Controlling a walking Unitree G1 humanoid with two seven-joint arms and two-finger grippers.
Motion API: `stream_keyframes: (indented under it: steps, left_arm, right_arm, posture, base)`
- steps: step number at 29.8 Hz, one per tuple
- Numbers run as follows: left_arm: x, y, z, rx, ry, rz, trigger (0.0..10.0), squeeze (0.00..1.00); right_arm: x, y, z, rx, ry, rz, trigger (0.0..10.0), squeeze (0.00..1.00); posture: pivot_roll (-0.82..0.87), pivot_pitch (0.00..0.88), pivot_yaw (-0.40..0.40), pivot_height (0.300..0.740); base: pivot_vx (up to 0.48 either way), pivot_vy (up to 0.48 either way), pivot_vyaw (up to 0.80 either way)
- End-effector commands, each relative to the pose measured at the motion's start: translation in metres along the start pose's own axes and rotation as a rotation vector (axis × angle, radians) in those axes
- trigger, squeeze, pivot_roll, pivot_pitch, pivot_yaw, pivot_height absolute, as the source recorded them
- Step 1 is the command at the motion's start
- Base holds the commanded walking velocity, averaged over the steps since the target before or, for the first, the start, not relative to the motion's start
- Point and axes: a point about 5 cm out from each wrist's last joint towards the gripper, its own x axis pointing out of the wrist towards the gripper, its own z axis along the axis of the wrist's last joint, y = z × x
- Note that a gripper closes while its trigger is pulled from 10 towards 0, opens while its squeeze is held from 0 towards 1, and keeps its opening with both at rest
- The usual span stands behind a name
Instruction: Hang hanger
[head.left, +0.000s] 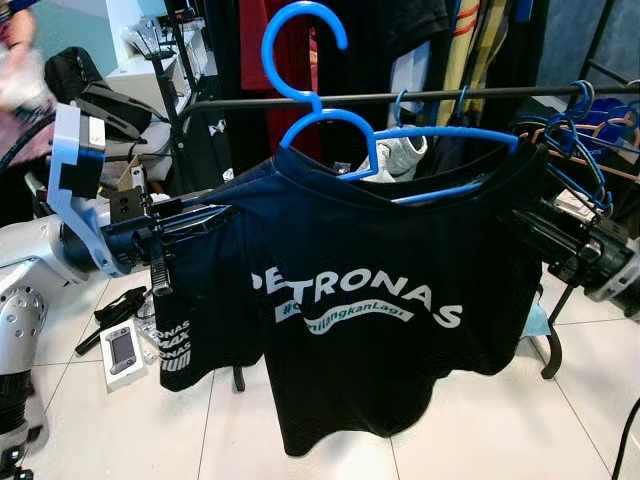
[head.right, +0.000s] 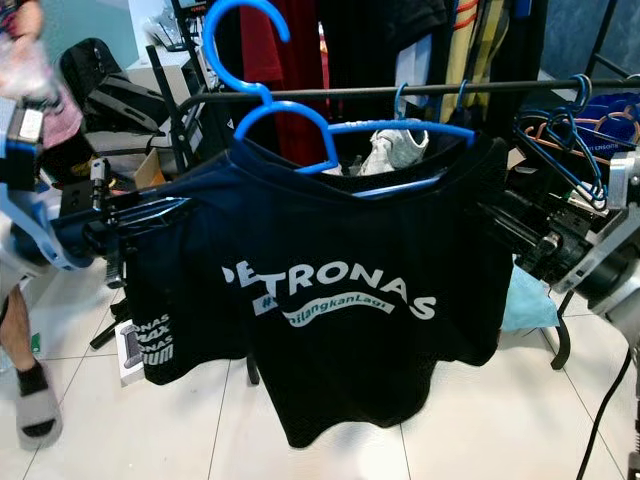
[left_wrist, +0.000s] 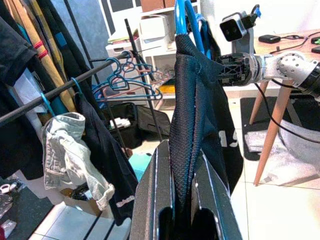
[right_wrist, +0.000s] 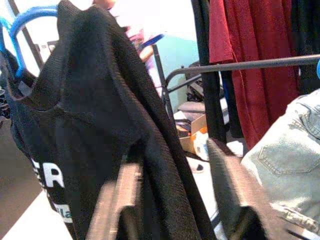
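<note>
Stretching a black T-shirt (head.left: 380, 300) between them, both arms carry the blue hanger (head.left: 400, 140) it sits on. The left claw (head.left: 195, 215) is pinched tight on the shirt's shoulder with the hanger arm inside; the right claw (head.left: 535, 225) reaches the far shoulder, its fingers (right_wrist: 230, 195) at the fabric, grip unclear. The hanger's long axis runs side to side, roughly along the rail (head.left: 450, 97) just behind it. Its hook (head.left: 300, 50) points upward, above the rail, nearer the left claw, so it must go back and down.
</note>
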Motion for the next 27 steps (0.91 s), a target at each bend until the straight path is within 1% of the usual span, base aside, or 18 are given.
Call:
stream_keyframes:
  steps: [1,3,6,8,11,12,14,15,16,17,19,20,21,22,23,25,27]
  left_arm:
    - [-0.001,-0.001,0.008,0.028,0.000,-0.018,10.0,0.00]
    - [-0.002,0.000,0.007,0.025,0.006,-0.015,10.0,0.00]
    - [-0.003,0.001,0.005,0.022,0.013,-0.010,10.0,0.00]
    - [-0.006,0.002,0.002,0.012,0.027,-0.001,10.0,0.00]
    - [-0.008,0.003,-0.001,0.008,0.039,0.002,10.0,0.00]
    - [-0.013,0.003,-0.006,-0.002,0.065,0.003,10.0,0.00]
    - [-0.013,0.003,-0.006,-0.002,0.065,0.003,10.0,0.00]
    - [-0.023,0.003,-0.013,-0.018,0.110,-0.001,10.0,0.00]
    - [-0.023,0.003,-0.013,-0.018,0.110,-0.001,10.0,0.00]
    - [-0.035,-0.004,-0.027,-0.051,0.203,-0.052,10.0,0.00]
    - [-0.035,-0.004,-0.027,-0.051,0.203,-0.052,10.0,0.00]
    - [-0.043,-0.011,-0.037,-0.080,0.274,-0.096,10.0,0.00]
    - [-0.043,-0.011,-0.037,-0.080,0.274,-0.096,10.0,0.00]
    - [-0.046,-0.019,-0.046,-0.094,0.340,-0.154,10.0,0.00]
    - [-0.046,-0.025,-0.052,-0.101,0.374,-0.190,10.0,0.00]
    - [-0.044,-0.027,-0.055,-0.096,0.391,-0.211,10.0,0.00]
    - [-0.041,-0.027,-0.055,-0.088,0.388,-0.215,10.0,0.00]
  right_arm:
    - [0.000,0.003,0.002,-0.012,0.005,0.014,0.0,0.00]
    - [-0.001,0.000,0.004,-0.023,-0.012,-0.012,0.0,0.00]
    - [-0.001,-0.001,0.006,-0.025,-0.030,-0.017,0.0,0.00]
    - [-0.002,-0.002,0.008,-0.025,-0.057,-0.020,0.0,0.00]
    - [-0.002,-0.002,0.009,-0.024,-0.067,-0.021,0.0,0.00]
    - [-0.004,-0.004,0.012,-0.023,-0.089,-0.029,0.0,0.00]
    - [-0.004,-0.004,0.012,-0.023,-0.089,-0.029,0.0,0.00]
    - [-0.008,-0.010,0.022,-0.024,-0.140,-0.069,0.0,0.00]
    - [-0.008,-0.010,0.022,-0.024,-0.140,-0.069,0.0,0.00]
    - [-0.012,-0.018,0.034,-0.024,-0.200,-0.124,0.0,0.00]
    - [-0.012,-0.018,0.034,-0.024,-0.200,-0.124,0.0,0.00]
    - [-0.015,-0.023,0.042,-0.025,-0.239,-0.163,0.0,0.00]
    - [-0.015,-0.023,0.042,-0.025,-0.239,-0.163,0.0,0.00]
    - [-0.015,-0.026,0.045,-0.025,-0.257,-0.188,0.0,0.00]
    - [-0.014,-0.026,0.046,-0.027,-0.259,-0.199,0.0,0.00]
    - [-0.013,-0.026,0.046,-0.026,-0.257,-0.207,0.0,0.00]
    - [-0.011,-0.026,0.044,-0.025,-0.253,-0.213,0.0,0.00]
  posture:
    - [-0.12,0.000,0.045,0.740]
    - [-0.12,0.000,0.047,0.740]
    - [-0.12,0.000,0.046,0.740]
    - [-0.12,0.000,0.046,0.740]
    - [-0.12,0.000,0.048,0.740]
    - [-0.12,0.000,0.048,0.740]
    - [-0.12,0.000,0.048,0.740]
    - [-0.11,0.000,0.048,0.740]
    - [-0.11,0.000,0.048,0.740]
    - [-0.12,0.000,0.050,0.740]
    - [-0.12,0.000,0.050,0.740]
    - [-0.12,0.000,0.050,0.740]
    - [-0.12,0.000,0.050,0.740]
    - [-0.12,0.000,0.046,0.740]
    - [-0.12,0.000,0.046,0.740]
    - [-0.12,0.000,0.045,0.740]
    - [-0.12,0.000,0.045,0.740]
  base:
    - [0.000,0.000,0.00]
    - [0.000,0.000,0.00]
    - [0.000,0.000,0.00]
    - [0.000,0.000,0.00]
    - [0.000,0.000,0.00]
    - [0.000,0.000,0.00]
    - [0.000,0.000,0.00]
    - [0.000,0.000,0.00]
    - [0.000,0.000,0.00]
    - [0.000,0.000,0.00]
    - [0.000,0.000,0.00]
    - [0.000,0.000,0.00]
    - [0.000,0.000,0.00]
    - [0.000,0.000,0.00]
    - [0.000,0.000,0.00]
    - [0.000,0.000,0.00]
    - [0.000,0.000,0.00]
